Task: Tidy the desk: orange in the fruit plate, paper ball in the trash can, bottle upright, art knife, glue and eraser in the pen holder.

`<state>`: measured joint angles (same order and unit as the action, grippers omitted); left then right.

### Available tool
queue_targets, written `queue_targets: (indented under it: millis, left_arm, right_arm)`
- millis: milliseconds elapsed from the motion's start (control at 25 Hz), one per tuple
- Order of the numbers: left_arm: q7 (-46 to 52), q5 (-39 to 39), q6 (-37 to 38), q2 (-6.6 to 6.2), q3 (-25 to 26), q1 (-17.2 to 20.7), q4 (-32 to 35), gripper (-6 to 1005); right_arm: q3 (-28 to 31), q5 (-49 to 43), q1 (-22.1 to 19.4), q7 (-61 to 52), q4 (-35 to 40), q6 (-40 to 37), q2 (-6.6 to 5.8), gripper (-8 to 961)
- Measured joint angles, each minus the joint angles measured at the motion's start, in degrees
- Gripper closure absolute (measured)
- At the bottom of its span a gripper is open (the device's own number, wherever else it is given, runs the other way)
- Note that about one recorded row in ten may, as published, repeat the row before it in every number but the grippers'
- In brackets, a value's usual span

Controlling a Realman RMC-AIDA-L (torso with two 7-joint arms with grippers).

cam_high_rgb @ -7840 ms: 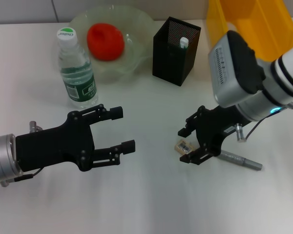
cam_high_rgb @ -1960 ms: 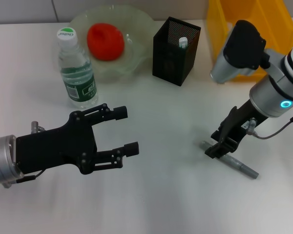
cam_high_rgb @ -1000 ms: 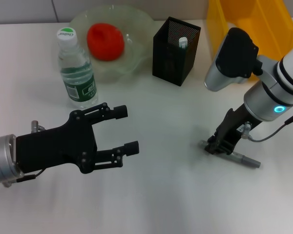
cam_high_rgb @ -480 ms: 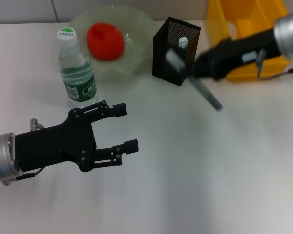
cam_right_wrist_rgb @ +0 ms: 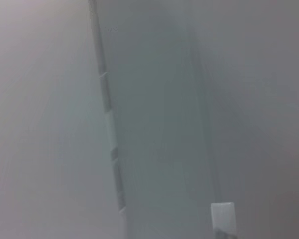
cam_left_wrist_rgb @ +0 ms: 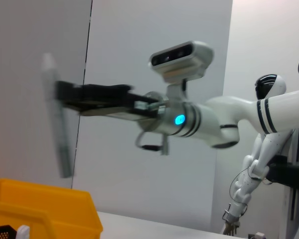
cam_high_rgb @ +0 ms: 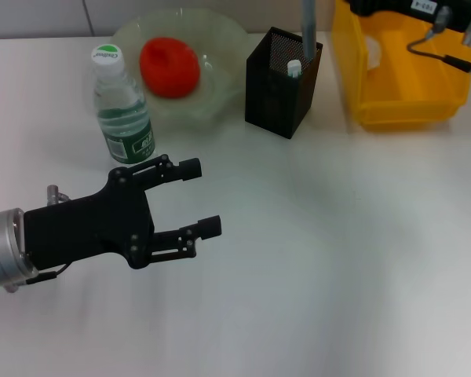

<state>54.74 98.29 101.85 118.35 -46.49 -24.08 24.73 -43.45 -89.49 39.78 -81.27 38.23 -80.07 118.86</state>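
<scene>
Two pincers: left pincer (cam_high_rgb: 195, 198) near left over surface (cam_high_rgb: 314, 267), fingers apart, empty. Bottle (cam_high_rgb: 123, 110) upright beyond; orange (cam_high_rgb: 169, 66) in fruit plate (cam_high_rgb: 220, 55). Far right: right pincer (cam_left_wrist_rgb: 65, 97) clamped on art knife (cam_left_wrist_rgb: 57, 124), upright above pen holder (cam_high_rgb: 279, 82).

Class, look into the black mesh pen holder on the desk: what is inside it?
In the head view, a white-tipped item stands inside the pen holder. The art knife hangs upright over its opening. The dark walls cover anything lying deeper.

A bare white desk (cam_high_rgb: 337, 259) beneath a grey wall (cam_left_wrist_rgb: 139, 149).
</scene>
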Motion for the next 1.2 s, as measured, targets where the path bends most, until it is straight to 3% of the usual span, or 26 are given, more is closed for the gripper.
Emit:
queue_targets:
  millis: [280,480,800,1080,1200]
  left_arm:
    - [-1.3,0.0,-0.2,0.04,0.2,0.0,-0.1,184]
    - [-1.8,0.0,-0.3,0.05,0.2,0.0,-0.1,184]
    - [-2.9,0.0,-0.6,0.13,0.2,0.2,-0.1,185]
    - [-2.1,0.0,-0.5,0.15,0.2,0.0,-0.5,185]
    - [-0.4,-0.1,-0.4,0.09,0.2,-0.7,-1.5,185]
  right_arm:
    - [-0.5,9.2,5.0,13.2,-12.2,13.1,0.39,815]
    - [-0.6,11.0,8.9,22.4,-18.7,20.8,0.66,817]
    - [-0.1,11.6,10.9,29.9,-23.2,23.9,0.90,820]
    - [-0.5,24.6,10.0,45.6,-30.2,19.1,1.09,811]
    - [-0.2,25.9,9.8,48.4,-31.8,17.8,1.09,807]
